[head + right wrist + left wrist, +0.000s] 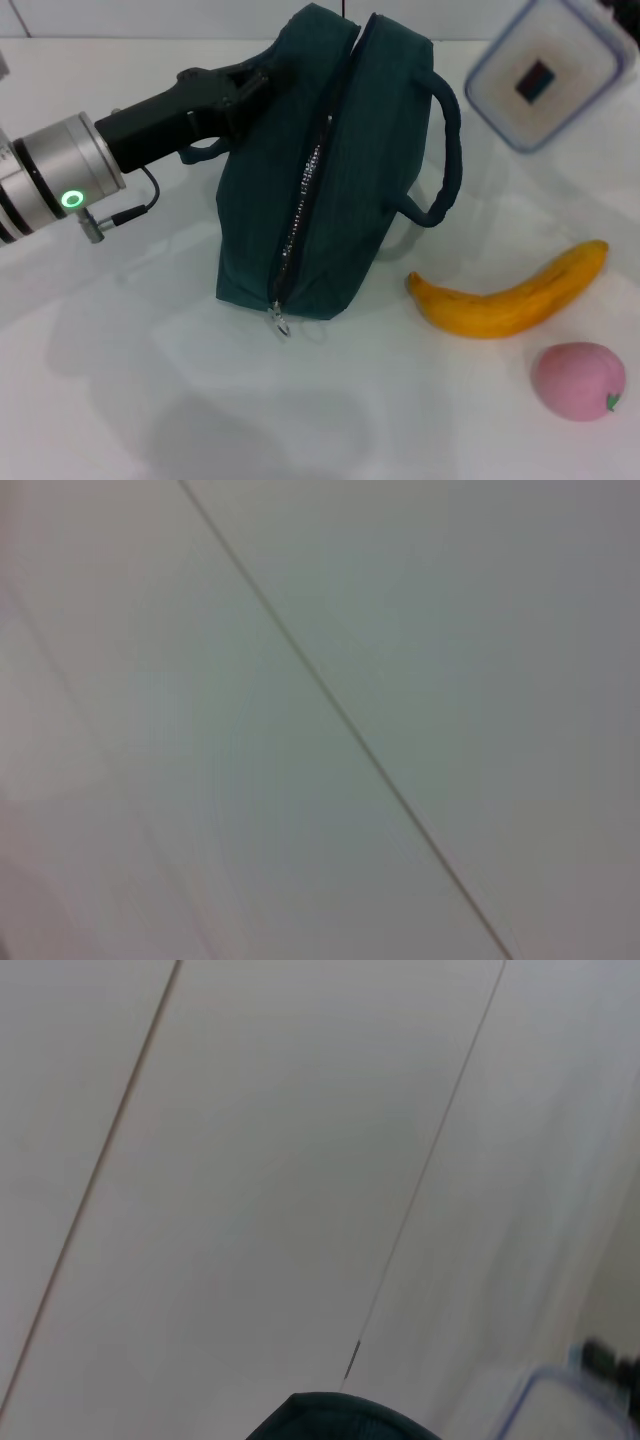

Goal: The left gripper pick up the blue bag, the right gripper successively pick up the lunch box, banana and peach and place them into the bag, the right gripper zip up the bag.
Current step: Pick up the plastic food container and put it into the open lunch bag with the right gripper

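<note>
The dark blue bag (370,170) stands on the white table with its zipper (300,215) facing me and its pull (280,323) at the near end. My left gripper (248,88) is shut on the bag's upper left side by a handle. The clear lunch box (548,72) with a blue rim hangs tilted in the air at the far right. Only a dark bit of my right gripper (603,6) shows at its top edge. The box's corner also shows in the left wrist view (560,1405). The banana (510,295) and the pink peach (578,380) lie at the near right.
The bag's second handle (445,150) loops out to the right, towards the lunch box. The white table (120,380) stretches in front of and left of the bag. The right wrist view shows only a pale panel surface.
</note>
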Robot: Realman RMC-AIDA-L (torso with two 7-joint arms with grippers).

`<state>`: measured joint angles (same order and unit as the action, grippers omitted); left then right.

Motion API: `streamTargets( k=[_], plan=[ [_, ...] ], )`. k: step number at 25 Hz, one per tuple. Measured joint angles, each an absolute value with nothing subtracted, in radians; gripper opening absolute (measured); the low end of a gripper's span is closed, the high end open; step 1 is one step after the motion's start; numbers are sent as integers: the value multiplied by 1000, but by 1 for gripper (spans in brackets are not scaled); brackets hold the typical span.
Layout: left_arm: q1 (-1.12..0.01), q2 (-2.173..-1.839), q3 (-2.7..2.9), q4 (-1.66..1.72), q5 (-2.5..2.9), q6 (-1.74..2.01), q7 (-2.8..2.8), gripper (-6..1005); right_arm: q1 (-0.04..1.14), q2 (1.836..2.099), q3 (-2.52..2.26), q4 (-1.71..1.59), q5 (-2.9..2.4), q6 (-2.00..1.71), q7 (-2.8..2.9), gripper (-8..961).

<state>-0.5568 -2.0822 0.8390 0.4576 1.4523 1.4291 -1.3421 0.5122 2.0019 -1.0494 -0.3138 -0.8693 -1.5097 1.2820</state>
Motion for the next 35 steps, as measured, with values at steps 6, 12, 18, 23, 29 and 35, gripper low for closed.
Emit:
streamTargets(
  k=[6,12,18,23,29,35],
  plan=[
    [-557,-2084,839,455,1458,1425,-1341,40,615,2010,-1045,-370,-848,-1610,1316,94],
    [-566,-2086,840,452,1458,1425,-1341,40,743,2014,-1068,-377,-857,-1572,1325,94],
    [-570,-2088,851,451,1455,1424,-1341,40,757,2020,-1175,-376,-862,-1480,1316,93],
    [-568,-2088,851,451,1451,1423,-1341,40,731,2017,-1244,-367,-863,-1438,1312,108],
    [-571,-2088,849,448,1450,1422,-1342,39,706,2017,-1285,-355,-893,-1412,1312,139],
    [-576,-2088,850,446,1449,1420,-1343,39,715,2027,-1296,-349,-878,-1409,1351,170]
  ],
)
